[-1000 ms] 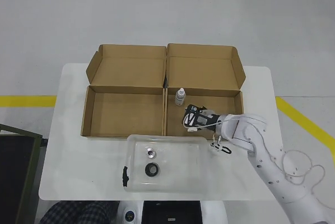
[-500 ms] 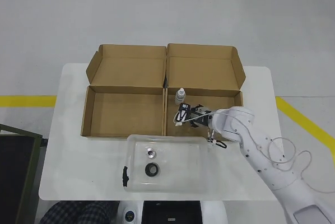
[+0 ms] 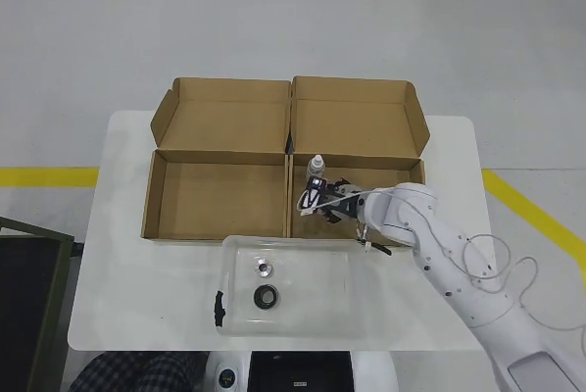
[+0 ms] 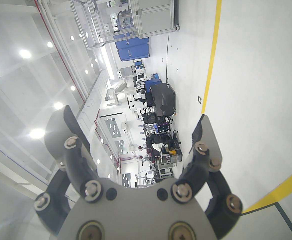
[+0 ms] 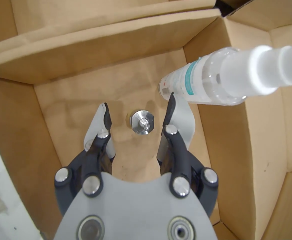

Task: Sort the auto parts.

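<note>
- Plastic tray (image 3: 317, 299) at the near table edge holds 2 parts not yet sorted: silver fitting (image 3: 262, 266) and black ring (image 3: 265, 296). Black clip (image 3: 217, 308) sits at its rim.
- Right gripper (image 5: 138, 104) is above the right box (image 3: 376, 178), fingers spread and pinching nothing.
- Silver part (image 5: 142, 122) lies on the box floor below the fingers, apart from both.
- Step, as I read it: drop-off into this box. Next move calls for a straight lift, then a trip to the tray.
- Bottle (image 5: 206, 86) stands just beside 1 finger; contact cannot be told. A sideways swing could tip it.
- Box walls are below the fingers, and open room is upward.
- Left gripper (image 4: 135, 116) is spread with nothing in it, facing the hall.
</note>
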### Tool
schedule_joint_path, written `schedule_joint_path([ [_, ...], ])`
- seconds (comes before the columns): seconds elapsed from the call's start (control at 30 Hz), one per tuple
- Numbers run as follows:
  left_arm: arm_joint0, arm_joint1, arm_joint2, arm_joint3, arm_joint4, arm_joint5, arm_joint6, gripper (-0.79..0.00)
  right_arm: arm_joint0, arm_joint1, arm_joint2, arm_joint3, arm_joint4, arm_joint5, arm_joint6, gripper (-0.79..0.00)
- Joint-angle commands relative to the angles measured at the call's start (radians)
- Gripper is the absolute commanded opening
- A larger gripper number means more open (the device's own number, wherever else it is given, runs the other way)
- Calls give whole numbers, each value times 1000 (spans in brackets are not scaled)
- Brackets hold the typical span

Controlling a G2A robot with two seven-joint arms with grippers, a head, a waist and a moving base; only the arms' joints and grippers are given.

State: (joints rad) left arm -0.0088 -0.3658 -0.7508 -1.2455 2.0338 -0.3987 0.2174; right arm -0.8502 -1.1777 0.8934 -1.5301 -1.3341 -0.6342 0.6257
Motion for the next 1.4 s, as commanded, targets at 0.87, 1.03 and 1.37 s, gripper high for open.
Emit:
schedule_joint_path([
  [0.87,0,0,0,0,0,0,0,0,-343,59,131,-487,127,-92,-118,-406],
  [1.03,0,0,0,0,0,0,0,0,-366,57,80,-473,89,-92,-136,-403],
  [1.37,0,0,0,0,0,0,0,0,-347,45,-3,-399,-21,-65,-173,-406],
])
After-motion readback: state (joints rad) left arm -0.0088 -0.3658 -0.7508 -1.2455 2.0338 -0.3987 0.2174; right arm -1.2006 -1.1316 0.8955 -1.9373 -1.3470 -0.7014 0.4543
